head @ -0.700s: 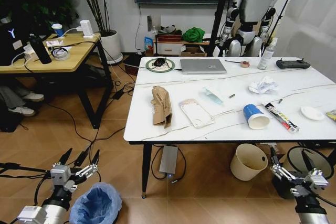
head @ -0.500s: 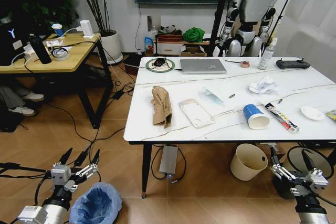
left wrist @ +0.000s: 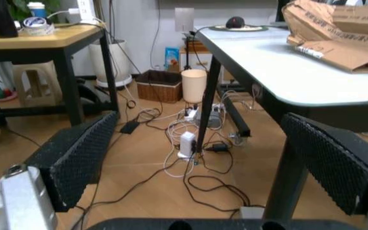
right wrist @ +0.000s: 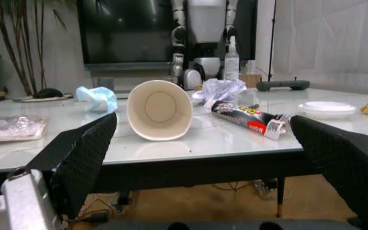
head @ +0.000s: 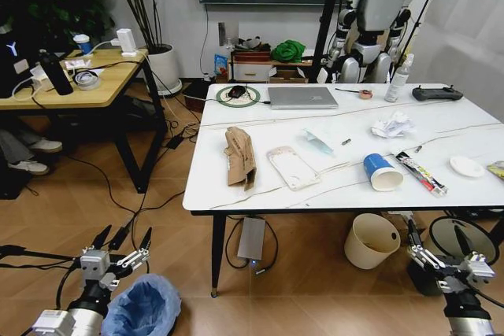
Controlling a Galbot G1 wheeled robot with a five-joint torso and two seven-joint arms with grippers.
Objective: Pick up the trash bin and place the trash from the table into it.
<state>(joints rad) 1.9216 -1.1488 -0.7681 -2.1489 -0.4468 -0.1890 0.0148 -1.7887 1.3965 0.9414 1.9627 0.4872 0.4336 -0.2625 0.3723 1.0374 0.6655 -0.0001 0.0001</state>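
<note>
Head view now sits a little differently from the picture of half a second ago: the whole scene has slid slightly, the table (head: 346,186) edge and the wooden desk (head: 71,88) together. So the camera has moved with the robot; the things themselves have not.

The left gripper (head: 116,248) hangs low at the near left, its fingers spread apart and holding nothing. Just beside it, on the floor to its right, stands the trash bin (head: 142,306) with the crinkled light-blue bag over its rim. It is not yet grasped. The right gripper (head: 449,251) is low at the near right, also spread wide and empty, near the plain cream bin (head: 372,241) under the table.

All the trash lies untouched on the table: the crumpled brown paper bag (head: 240,156) toward the left, the flat clear package (head: 293,168) beside it, the blue paper cup (head: 382,173) on its side, the white tissue wad (head: 393,126) farther back, and a long wrapper (head: 421,175) to the right of the cup. In the right wrist view the cup (right wrist: 159,109) shows its open mouth between the black pads (right wrist: 82,160).

I judge that the task is at its very start: the small shift looks like positioning toward the bin, and the first pick is still to be made.
</note>
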